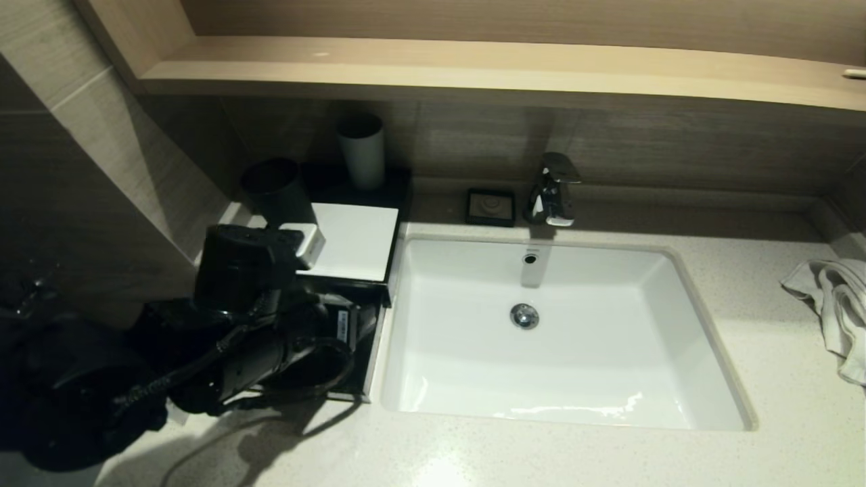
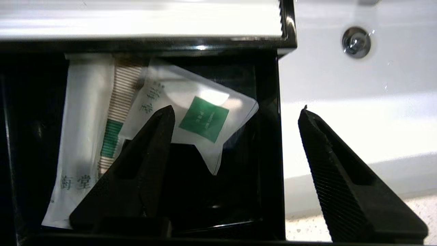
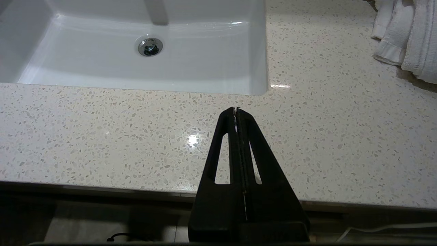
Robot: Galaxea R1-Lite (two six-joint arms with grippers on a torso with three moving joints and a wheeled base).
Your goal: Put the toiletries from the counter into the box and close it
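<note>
I find the left gripper (image 2: 235,112) spread wide, empty, above the pulled-out drawer (image 2: 269,143) of the box (image 1: 352,240). Two sachets (image 2: 205,118) lie in the drawer beneath and beyond its one finger (image 2: 150,153); the other finger sits over the sink (image 2: 358,85) side. My right gripper (image 3: 236,110) is pressed closed, empty, over the counter (image 3: 102,136) front edge, towel (image 3: 406,34) well apart.

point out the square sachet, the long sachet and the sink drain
square sachet (image 2: 203,118), left wrist view, on its green label
long sachet (image 2: 85,112), left wrist view, on its white upper half
sink drain (image 1: 524,316), head view, on the metal plug
</note>
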